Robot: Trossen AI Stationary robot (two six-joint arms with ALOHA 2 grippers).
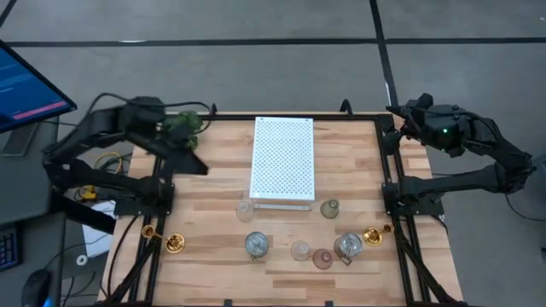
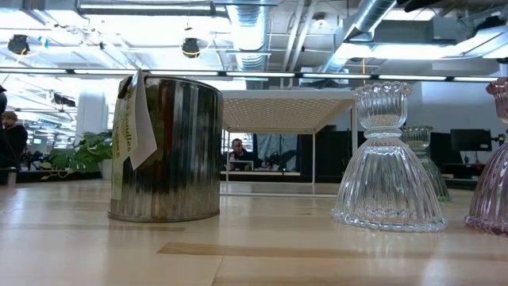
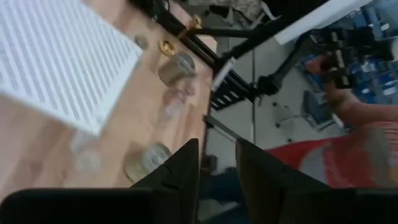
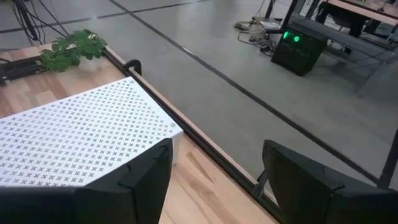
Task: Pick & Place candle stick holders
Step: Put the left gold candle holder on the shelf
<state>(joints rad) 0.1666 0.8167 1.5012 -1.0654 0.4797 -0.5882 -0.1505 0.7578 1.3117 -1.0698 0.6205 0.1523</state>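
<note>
Two gold candle sticks with round bases are at the table's near corners, one on the left [image 1: 162,239] and one on the right [image 1: 375,234]; both seem to lie on their sides. Small glass cups stand in front of the white dotted board [image 1: 281,160]: clear [image 1: 246,207], greenish [image 1: 330,208], silvery [image 1: 256,245], clear [image 1: 300,250], pinkish [image 1: 322,258], silvery [image 1: 348,246]. My left gripper [image 1: 196,165] is open and empty above the table's far left, near the board. My right gripper [image 4: 217,180] is open and empty above the far right corner [image 1: 401,115].
A leafy green plant [image 1: 183,126] stands at the far left, under my left arm. The white board stands on legs in the middle [image 2: 286,107]. The low view shows a silvery cup with a label [image 2: 167,151] and a clear ribbed cup [image 2: 389,171] close by.
</note>
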